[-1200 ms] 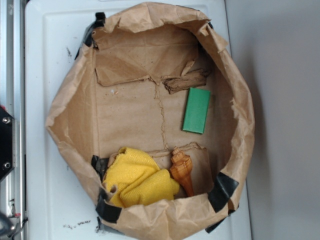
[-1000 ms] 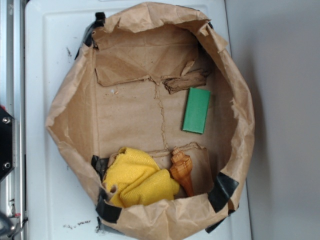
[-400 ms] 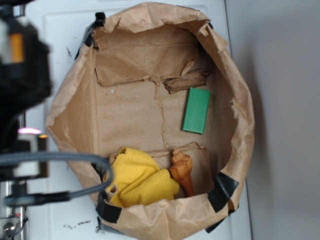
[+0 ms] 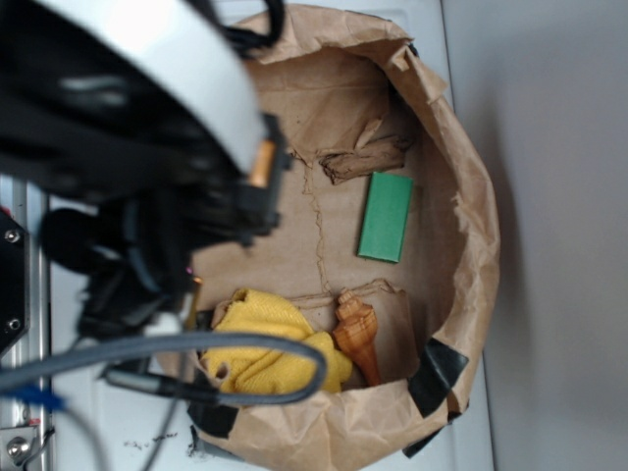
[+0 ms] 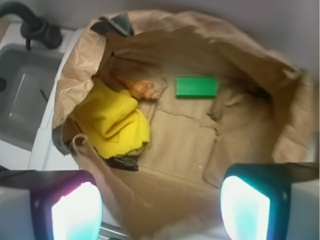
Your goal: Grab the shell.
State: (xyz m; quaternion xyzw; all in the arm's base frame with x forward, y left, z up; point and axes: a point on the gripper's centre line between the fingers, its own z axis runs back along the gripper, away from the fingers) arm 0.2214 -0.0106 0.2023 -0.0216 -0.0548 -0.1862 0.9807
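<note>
Gripper (image 5: 160, 197): jaws stand wide apart and empty in the wrist view, one finger (image 5: 75, 207) at the lower left and one at the lower right. It hangs over the near rim of the paper bag (image 5: 165, 200), well short of the target.
Step in hand: approach. Judged from this moment, no contact has been made and the grasp is not yet begun.
Yellow cloth (image 5: 112, 120): bunched on the bag floor, nearer the gripper than the shell and touching its side. Risk, as a judgement: a finger that comes down on the cloth side could snag the fabric.
Shell (image 5: 137, 88): lies on the bag floor in the far left part of the wrist view, close under the bag wall, just beside the cloth.
Shell appearance: glossy orange-brown, ridged spiral body, long tapering tail; in the exterior view the shell (image 4: 356, 332) lies on its side.
Recommended grasp: carry the open jaws forward and left, centre over the thick whorled body, close across its width, not on the thin tail.
Green block (image 5: 196, 86): flat, further right, well apart from the shell; no interference expected.
</note>
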